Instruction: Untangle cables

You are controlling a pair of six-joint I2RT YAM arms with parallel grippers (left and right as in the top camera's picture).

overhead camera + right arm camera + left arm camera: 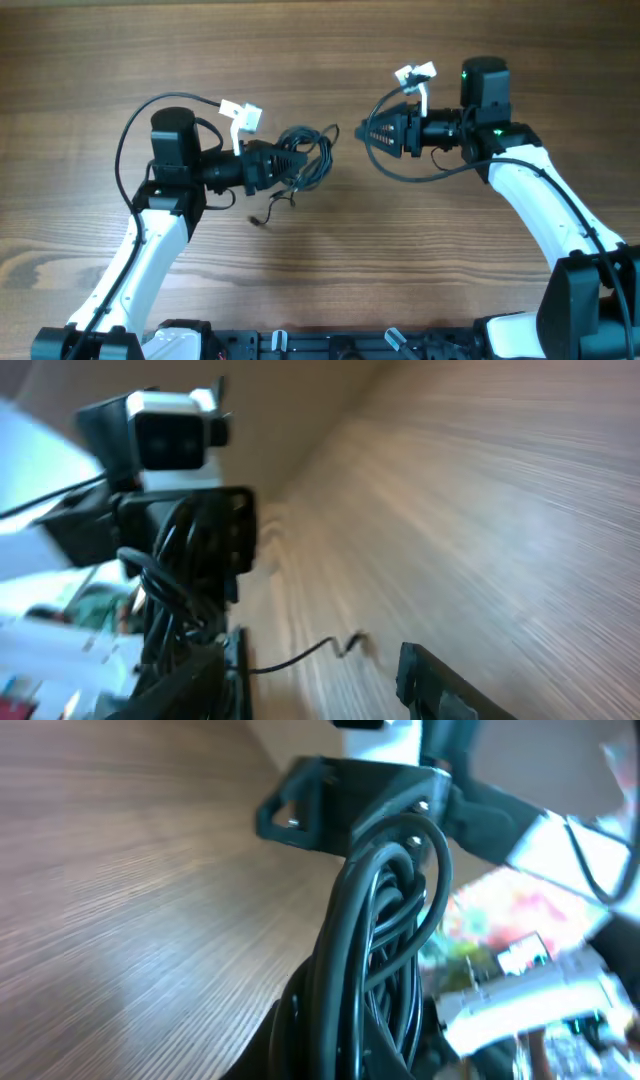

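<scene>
Where the overhead view shows the middle of the table [400, 270], the left claw [290, 160] is closed on the cables [312, 150]. They form a tangled bunch of thin black loops sticking out past its tips on the side facing the other arm. The left wrist view confirms this: the cables [380, 940] fill the centre of the frame as several strands running together between the fingers. Whether the bunch touches the wood or hangs above it cannot be told. One loose end [262, 218] trails from the left claw back toward the arm bases and hangs in the air, its small tip clear of the wood. The right wrist view shows the same loose end [345, 645] above the surface. The right claw [365, 130] faces the left claw across a short gap of bare wood, apart from the bunch and not touching it. Its jaws stand apart with nothing between them, and one finger [440, 685] shows at the lower edge of its own camera view. A thicker arm cord [400, 172] loops below the right claw, clear of the left claw. Beyond the left claw, open wood runs to the far edge of the table, and more open wood lies between the two arms toward the near edge. No table edge comes near the left claw in any view.
</scene>
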